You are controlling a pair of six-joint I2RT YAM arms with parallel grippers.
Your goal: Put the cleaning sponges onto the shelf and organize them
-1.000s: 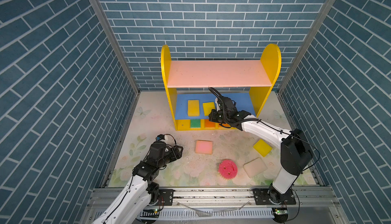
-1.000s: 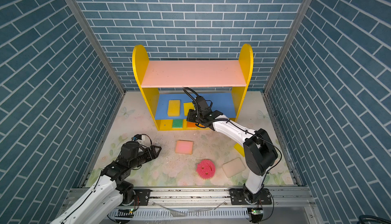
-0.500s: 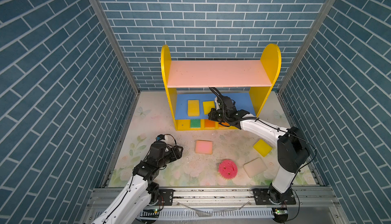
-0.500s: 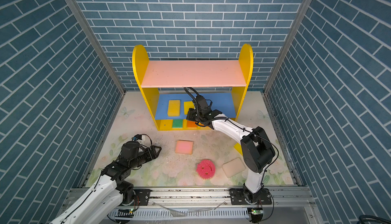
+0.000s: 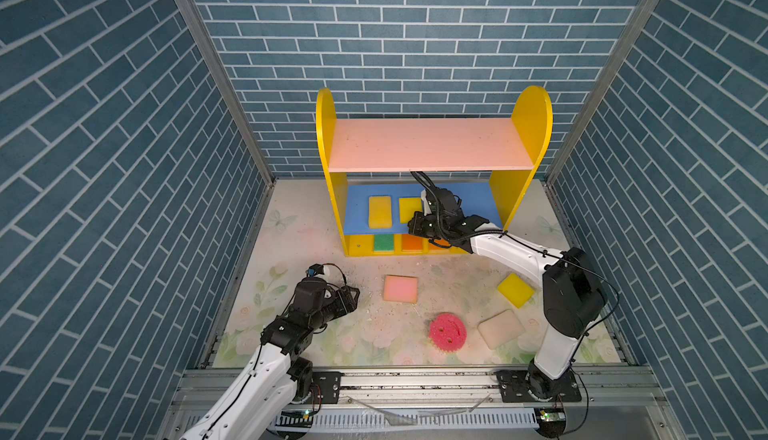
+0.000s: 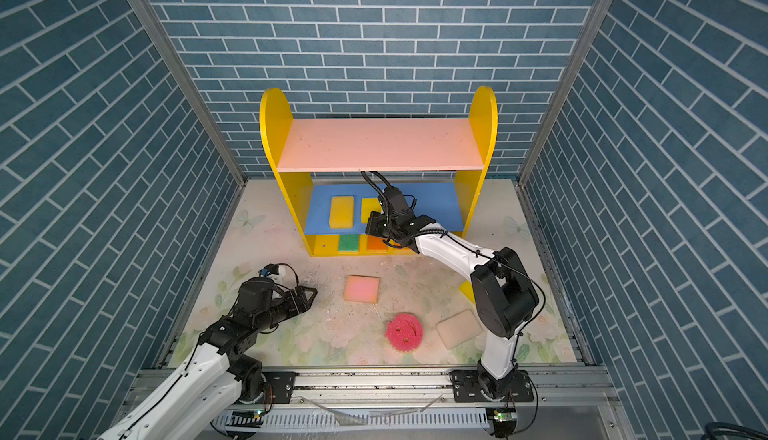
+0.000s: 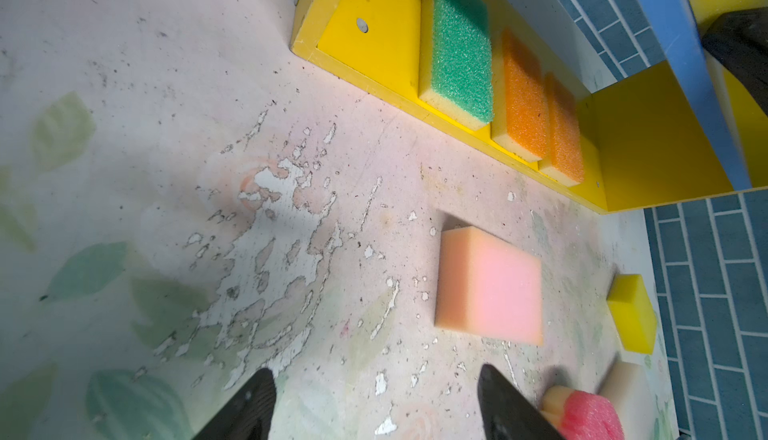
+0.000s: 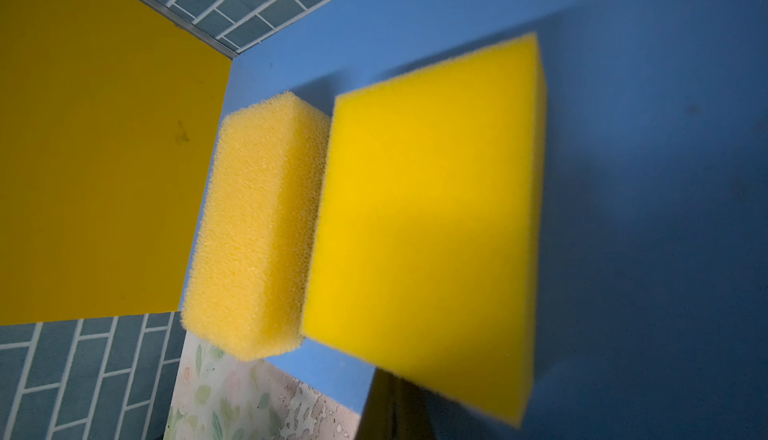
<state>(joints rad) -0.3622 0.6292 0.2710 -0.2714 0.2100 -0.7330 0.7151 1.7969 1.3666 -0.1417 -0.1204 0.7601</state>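
Left gripper: we see fingers spread, empty; pink sponge ahead of them.
Right gripper: fingers pressed together; smooth yellow sponge at their tips, on blue shelf board.

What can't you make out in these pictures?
- Fingertips of right hand: both top views, under right arm.
- Second orange rectangular sponge: top views, mostly behind right arm.
- Loose yellow foam block: a top view, mostly behind right arm.
- Round pink foam sponge: left wrist view, cut by edge.
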